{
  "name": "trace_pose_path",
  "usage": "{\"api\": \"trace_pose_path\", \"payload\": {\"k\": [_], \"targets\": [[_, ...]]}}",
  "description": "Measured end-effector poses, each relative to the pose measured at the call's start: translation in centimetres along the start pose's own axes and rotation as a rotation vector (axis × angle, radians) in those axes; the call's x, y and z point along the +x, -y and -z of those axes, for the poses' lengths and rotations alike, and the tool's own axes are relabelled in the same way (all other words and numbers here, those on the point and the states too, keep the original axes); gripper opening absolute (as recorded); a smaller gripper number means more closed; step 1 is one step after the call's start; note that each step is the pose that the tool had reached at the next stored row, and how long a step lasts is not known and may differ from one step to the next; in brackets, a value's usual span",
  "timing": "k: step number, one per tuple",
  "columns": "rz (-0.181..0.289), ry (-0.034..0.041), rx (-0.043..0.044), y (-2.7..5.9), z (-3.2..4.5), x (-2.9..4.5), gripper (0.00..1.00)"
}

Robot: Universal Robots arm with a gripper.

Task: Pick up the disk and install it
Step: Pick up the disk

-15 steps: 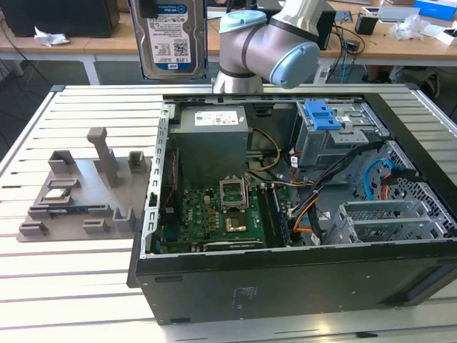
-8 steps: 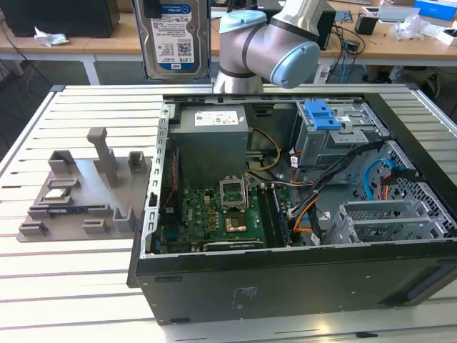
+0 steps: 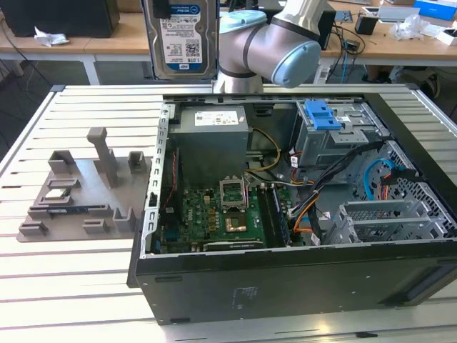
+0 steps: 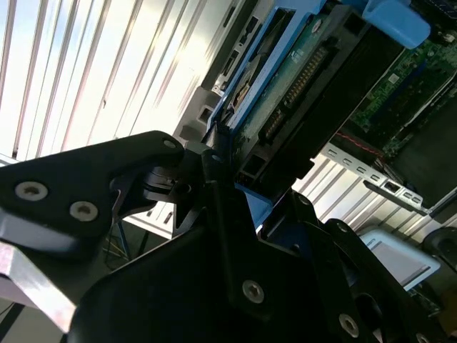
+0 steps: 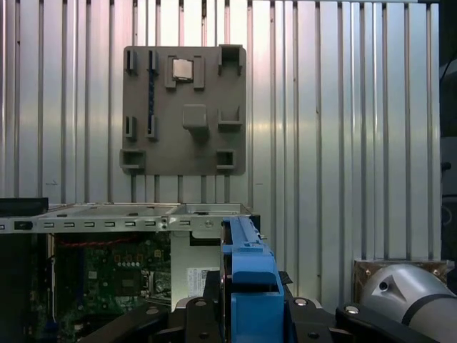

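From my station, the flat silver metal hard disk with its white-and-blue label and blue plastic carrier bracket (image 3: 180, 36) hangs upright in the air. It is high above one corner of the open black computer case (image 3: 285, 286), with its label facing the exterior view. The black two-fingered tool (image 5: 250, 289) is clamped on it. In both wrist views the fingers (image 4: 214, 168) press on opposite sides of one end of the blue bracket, and the rest of the disk reaches out beyond the tool. I judge it dense and completely stiff, with smooth sides that could slip, and easily hurt by a knock. The green circuit board and connector on one face are exposed, so the bracket's edges are the safe hold.
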State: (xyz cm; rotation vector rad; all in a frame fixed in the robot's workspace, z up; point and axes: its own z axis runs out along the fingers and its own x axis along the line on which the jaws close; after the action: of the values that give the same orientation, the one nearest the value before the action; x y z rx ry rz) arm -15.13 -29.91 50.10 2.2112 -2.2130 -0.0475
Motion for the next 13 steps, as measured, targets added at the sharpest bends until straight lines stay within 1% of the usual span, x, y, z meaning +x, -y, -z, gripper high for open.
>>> {"api": "trace_pose_path", "payload": {"k": [9, 13], "targets": [[0.0, 0.0002, 0.0, 0.56, -0.11, 0.18, 0.37], [0.0, 0.0001, 0.0, 1.01, -0.13, 0.2, 0.37]]}}
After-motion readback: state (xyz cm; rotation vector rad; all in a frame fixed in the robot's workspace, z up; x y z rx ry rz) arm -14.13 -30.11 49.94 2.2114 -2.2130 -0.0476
